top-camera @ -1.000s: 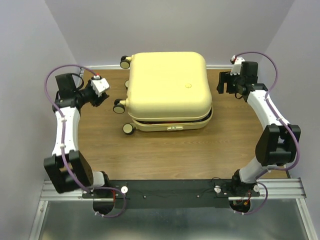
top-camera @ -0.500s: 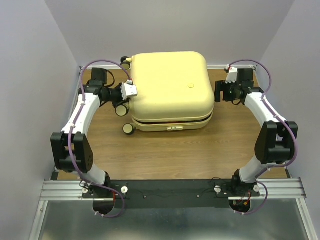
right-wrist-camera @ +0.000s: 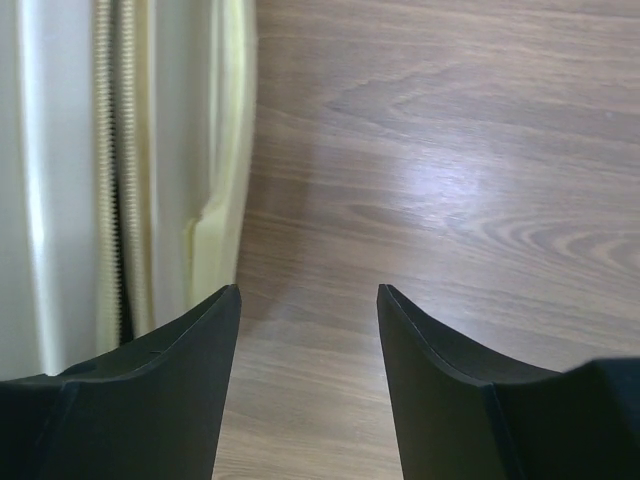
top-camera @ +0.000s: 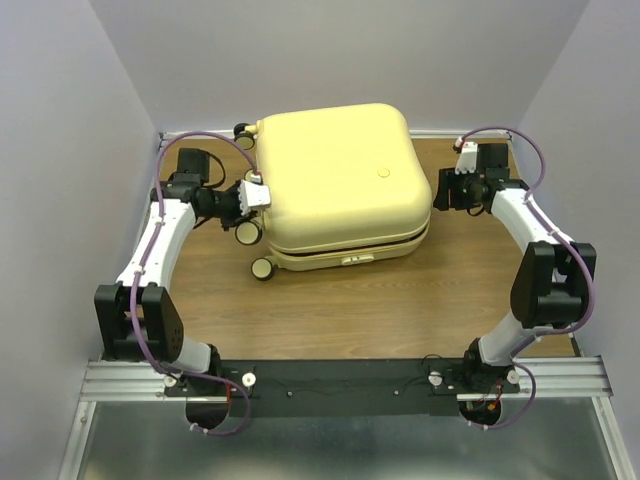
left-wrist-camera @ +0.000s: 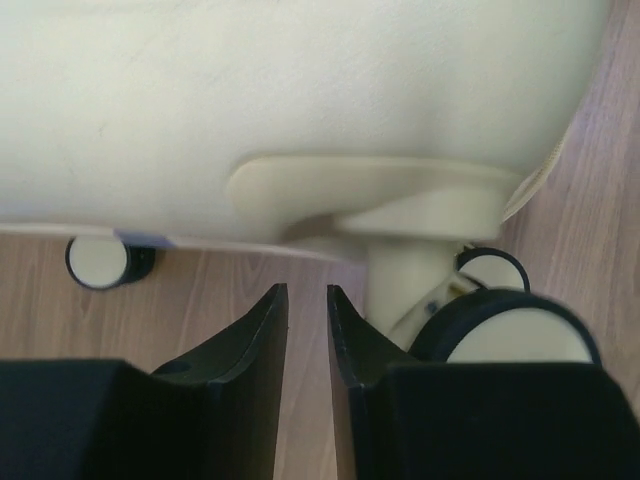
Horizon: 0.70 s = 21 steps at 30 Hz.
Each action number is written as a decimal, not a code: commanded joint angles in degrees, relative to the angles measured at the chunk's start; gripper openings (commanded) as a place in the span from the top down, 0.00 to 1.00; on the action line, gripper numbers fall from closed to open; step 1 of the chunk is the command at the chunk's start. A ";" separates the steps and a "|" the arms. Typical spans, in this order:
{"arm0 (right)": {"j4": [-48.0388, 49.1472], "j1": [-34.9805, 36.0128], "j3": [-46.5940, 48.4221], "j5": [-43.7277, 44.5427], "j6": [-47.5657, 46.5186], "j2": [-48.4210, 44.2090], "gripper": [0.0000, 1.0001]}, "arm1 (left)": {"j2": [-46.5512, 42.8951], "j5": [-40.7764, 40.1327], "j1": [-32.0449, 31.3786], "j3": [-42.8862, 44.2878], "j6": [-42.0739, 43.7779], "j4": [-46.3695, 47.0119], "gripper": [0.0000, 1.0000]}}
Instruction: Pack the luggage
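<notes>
The luggage (top-camera: 340, 180), a pale-yellow hard-shell suitcase, lies flat and closed on the wooden table, turned slightly askew. My left gripper (top-camera: 262, 200) is against its left side between the wheels. In the left wrist view that gripper (left-wrist-camera: 307, 290) stands only narrowly open with bare wood in the gap, the shell (left-wrist-camera: 300, 90) just ahead and a wheel (left-wrist-camera: 515, 335) beside the right finger. My right gripper (top-camera: 438, 190) sits at the suitcase's right side. In its wrist view it (right-wrist-camera: 308, 290) is open and empty, with the zipper seam (right-wrist-camera: 110, 170) beside its left finger.
Another wheel (left-wrist-camera: 100, 262) shows under the shell further left. Grey walls close in the table (top-camera: 330, 300) on three sides. A metal rail (top-camera: 340, 385) with the arm bases runs along the near edge.
My left arm swung in to the suitcase's left side and its jaws narrowed. The suitcase turned slightly. My right gripper moved closer and narrowed a little.
</notes>
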 commanded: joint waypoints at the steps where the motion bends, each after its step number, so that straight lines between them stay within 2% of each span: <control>1: -0.99 -2.21 -0.23 1.76 1.29 -0.83 0.36 | 3.41 8.28 10.06 5.70 -9.20 -1.71 0.65; 5: -0.82 -2.39 0.20 0.18 3.31 0.66 0.37 | 5.08 12.07 16.05 7.03 -28.78 9.97 0.59; 6: -0.90 -2.39 0.73 -0.26 3.58 1.54 0.39 | 5.35 11.03 16.41 6.24 -33.26 17.48 0.59; 7: -0.91 -2.39 1.00 -0.52 3.84 2.15 0.41 | 5.61 9.45 16.41 6.06 -40.96 20.77 0.59; 9: -0.91 -2.39 1.61 -1.22 4.37 3.64 0.44 | 7.97 3.30 15.97 5.97 -47.33 28.75 0.59; 14: -0.21 -2.39 1.18 -8.52 8.04 6.03 0.51 | 17.90 -3.82 11.59 11.76 -56.31 30.30 0.66; 17: 0.85 -2.39 -0.84 -10.45 9.38 5.33 0.53 | 23.70 -5.85 8.69 14.93 -58.09 30.56 0.69; 21: 3.84 -2.39 -5.50 -14.58 9.82 3.22 0.57 | 30.72 -6.30 0.88 19.66 -59.49 31.70 0.71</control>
